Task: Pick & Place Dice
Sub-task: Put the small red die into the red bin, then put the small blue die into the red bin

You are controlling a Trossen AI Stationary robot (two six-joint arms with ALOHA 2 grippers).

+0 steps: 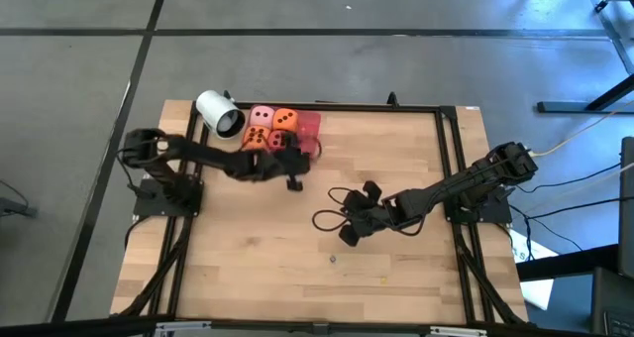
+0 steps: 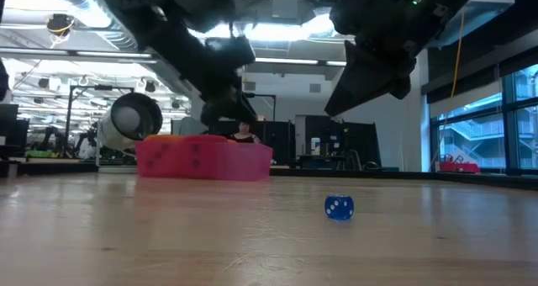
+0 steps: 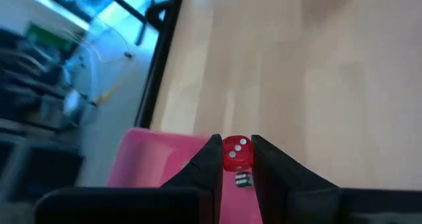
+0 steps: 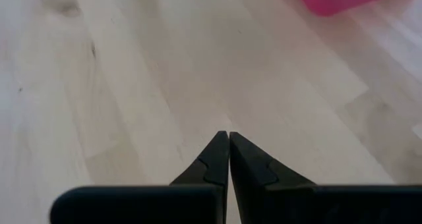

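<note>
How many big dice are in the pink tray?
4 in the tray: pink die and orange die behind, second orange die and red die in front. Others may be hidden.

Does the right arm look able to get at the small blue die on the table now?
Probably yes. The blue die lies alone on the bare table, with nothing between it and the right gripper hanging nearby. The gripper is shut, so it must open first.
</note>
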